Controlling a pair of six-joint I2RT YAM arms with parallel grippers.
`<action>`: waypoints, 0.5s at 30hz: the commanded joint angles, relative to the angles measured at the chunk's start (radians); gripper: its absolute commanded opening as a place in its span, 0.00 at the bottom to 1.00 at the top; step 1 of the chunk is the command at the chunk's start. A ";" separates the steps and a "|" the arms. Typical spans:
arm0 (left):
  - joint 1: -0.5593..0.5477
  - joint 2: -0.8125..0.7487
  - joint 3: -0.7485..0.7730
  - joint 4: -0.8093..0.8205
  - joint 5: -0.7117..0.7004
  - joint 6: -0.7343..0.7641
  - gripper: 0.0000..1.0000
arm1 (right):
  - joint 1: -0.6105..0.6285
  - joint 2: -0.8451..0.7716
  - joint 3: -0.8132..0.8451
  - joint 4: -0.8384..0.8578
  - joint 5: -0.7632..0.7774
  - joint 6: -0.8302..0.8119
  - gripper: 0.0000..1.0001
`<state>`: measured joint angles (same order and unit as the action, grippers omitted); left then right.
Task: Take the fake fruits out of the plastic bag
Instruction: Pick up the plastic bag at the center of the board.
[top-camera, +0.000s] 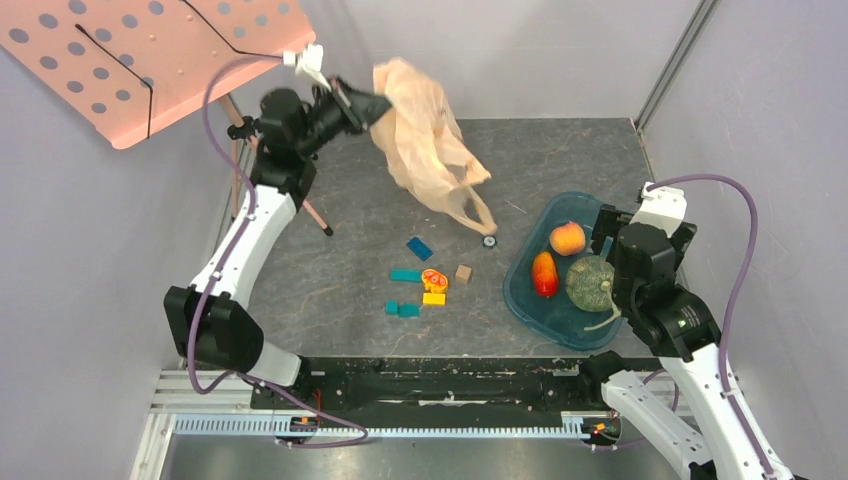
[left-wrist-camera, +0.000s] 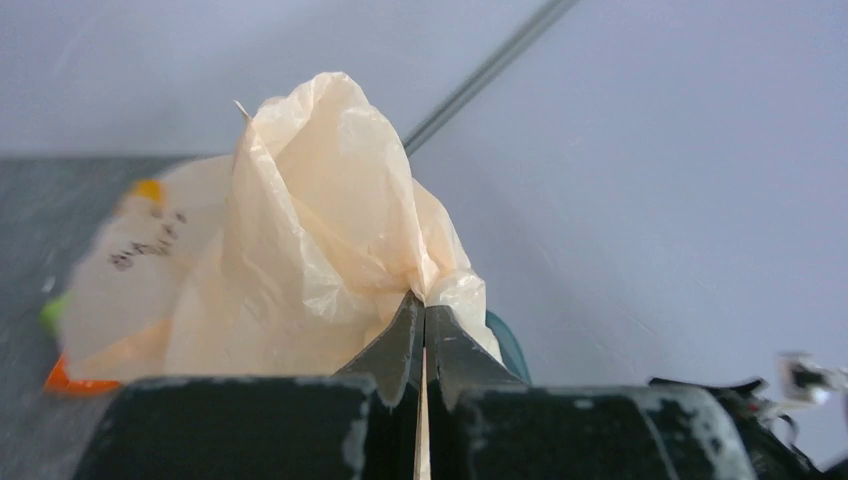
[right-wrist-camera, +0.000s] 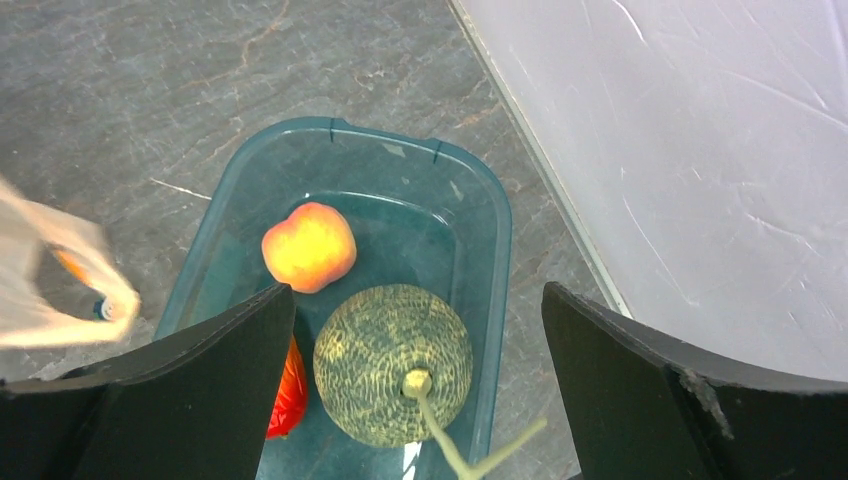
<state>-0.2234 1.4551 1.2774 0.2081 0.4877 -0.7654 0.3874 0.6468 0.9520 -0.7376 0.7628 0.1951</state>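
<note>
Left gripper (left-wrist-camera: 424, 310) clamps the raised plastic bag (top-camera: 425, 140), right gripper (right-wrist-camera: 414, 292) hangs apart over the fruits (right-wrist-camera: 392, 350); the thin plastic may slip free.

plastic bag (top-camera: 425, 130), 12 o'clock: thin translucent film, crinkled, faint sheen | tray (top-camera: 555, 320), 4 o'clock: smooth translucent teal plastic | orange-red oval fruit (top-camera: 544, 273): glossy | netted green melon (top-camera: 590, 282): matt, rough | tabletop (top-camera: 350, 250): matt grey stone pattern | right gripper fingers (right-wrist-camera: 640, 390): matt black, scuffed edges
</note>
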 joint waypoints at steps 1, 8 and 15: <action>-0.069 0.092 0.404 -0.196 0.217 0.108 0.02 | -0.005 -0.033 0.011 0.098 -0.015 -0.037 0.97; -0.218 0.162 0.653 -0.404 0.232 0.292 0.02 | -0.004 -0.051 -0.012 0.134 -0.014 -0.063 0.97; -0.218 0.163 0.577 -0.484 0.149 0.345 0.02 | -0.004 -0.056 -0.041 0.145 -0.008 -0.075 0.97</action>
<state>-0.4522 1.6123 1.8908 -0.1741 0.6834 -0.5083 0.3859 0.5983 0.9295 -0.6365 0.7536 0.1398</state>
